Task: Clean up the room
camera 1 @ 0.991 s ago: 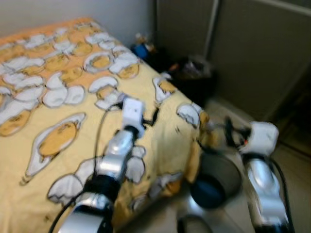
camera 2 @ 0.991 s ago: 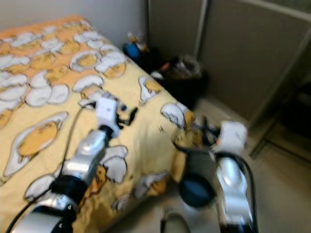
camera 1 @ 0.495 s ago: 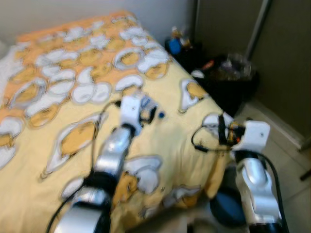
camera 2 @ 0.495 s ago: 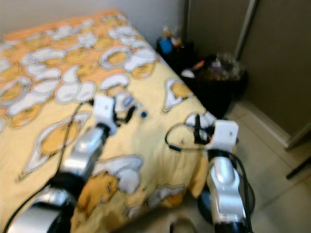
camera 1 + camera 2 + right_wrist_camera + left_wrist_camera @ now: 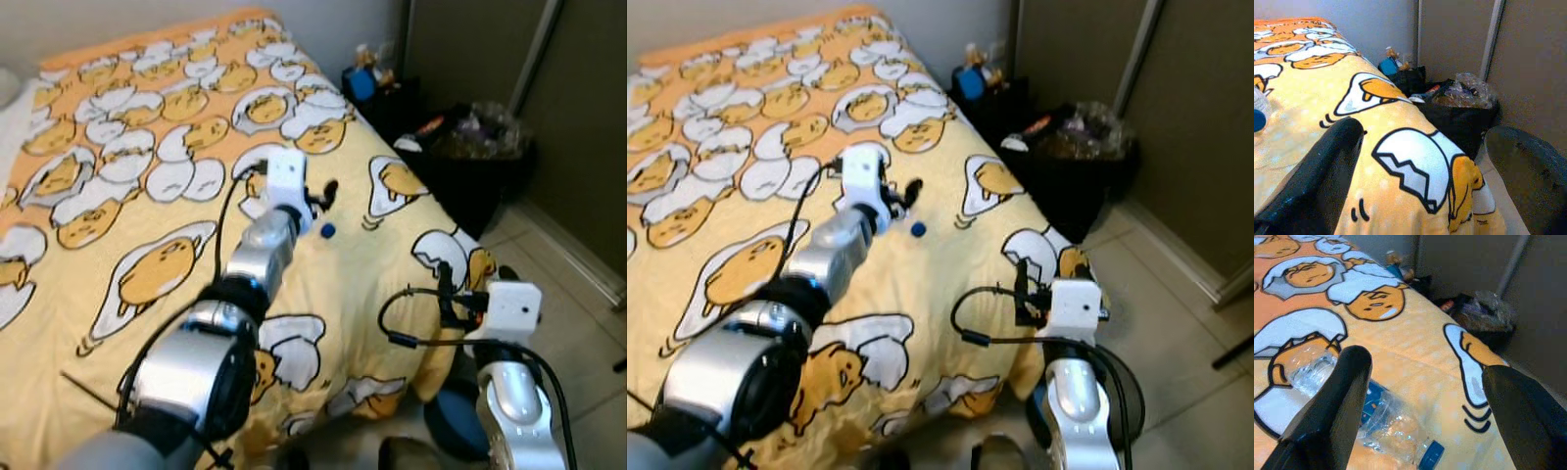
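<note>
a crinkled clear plastic bottle [image 5: 1347, 401] with a blue label and blue cap lies on its side on the soft yellow-orange bedspread [image 5: 118, 176] printed with cartoon eggs. the left gripper [image 5: 1420, 406] hangs just over it with its smooth black fingers spread wide and holding nothing. the right gripper [image 5: 1420, 171], likewise spread and empty, sits at the bed's corner, near a full black bin bag [image 5: 470, 157] on the pale tiled floor [image 5: 1176, 323] beside dark closet panels [image 5: 578, 108].
</note>
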Controlling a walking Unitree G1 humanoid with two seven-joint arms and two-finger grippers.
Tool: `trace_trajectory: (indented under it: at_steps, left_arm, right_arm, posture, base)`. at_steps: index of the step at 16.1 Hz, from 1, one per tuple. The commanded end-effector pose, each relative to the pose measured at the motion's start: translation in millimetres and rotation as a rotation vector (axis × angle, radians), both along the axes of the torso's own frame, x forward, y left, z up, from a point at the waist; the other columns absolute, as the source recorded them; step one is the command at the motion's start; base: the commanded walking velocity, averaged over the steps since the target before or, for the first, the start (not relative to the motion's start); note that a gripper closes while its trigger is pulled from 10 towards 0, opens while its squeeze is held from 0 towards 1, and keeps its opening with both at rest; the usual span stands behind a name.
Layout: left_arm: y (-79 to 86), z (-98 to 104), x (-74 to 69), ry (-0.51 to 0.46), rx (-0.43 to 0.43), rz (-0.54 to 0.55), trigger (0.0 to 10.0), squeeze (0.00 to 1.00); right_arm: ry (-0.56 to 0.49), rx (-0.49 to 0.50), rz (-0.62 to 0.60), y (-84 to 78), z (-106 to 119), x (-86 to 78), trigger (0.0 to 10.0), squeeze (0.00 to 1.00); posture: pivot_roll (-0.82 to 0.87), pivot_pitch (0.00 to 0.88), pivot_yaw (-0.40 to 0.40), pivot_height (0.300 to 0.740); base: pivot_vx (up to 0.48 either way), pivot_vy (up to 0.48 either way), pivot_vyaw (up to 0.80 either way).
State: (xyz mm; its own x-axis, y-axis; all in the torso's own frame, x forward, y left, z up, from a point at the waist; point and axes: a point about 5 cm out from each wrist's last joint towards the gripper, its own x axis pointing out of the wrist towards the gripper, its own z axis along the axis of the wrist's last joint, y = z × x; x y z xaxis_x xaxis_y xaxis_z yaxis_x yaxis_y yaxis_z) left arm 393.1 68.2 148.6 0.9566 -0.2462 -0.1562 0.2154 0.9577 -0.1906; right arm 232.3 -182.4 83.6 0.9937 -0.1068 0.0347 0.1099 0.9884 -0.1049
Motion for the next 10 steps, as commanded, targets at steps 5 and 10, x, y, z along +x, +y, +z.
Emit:
trace_trajectory:
  at_steps: [5,10]
  left_arm:
    - [-12.3,22.5,8.7,0.035,-0.131,0.092,10.0,0.00]
    - [1.2,13.1,8.0,0.117,-0.145,0.304,10.0,0.00]
  right_arm:
    - [-0.069,-0.029,-0.008,3.8,19.8,2.9,10.0,0.00]
    - [-0.066,-0.050,0.003,12.1,19.6,-11.0,10.0,0.00]
  posture:
    - [-0.28,0.104,0.165,0.740]
    - [-0.31,0.131,0.173,0.740]
  base:
    - [0.000,0.000,0.00]
    - [0.000,0.000,0.00]
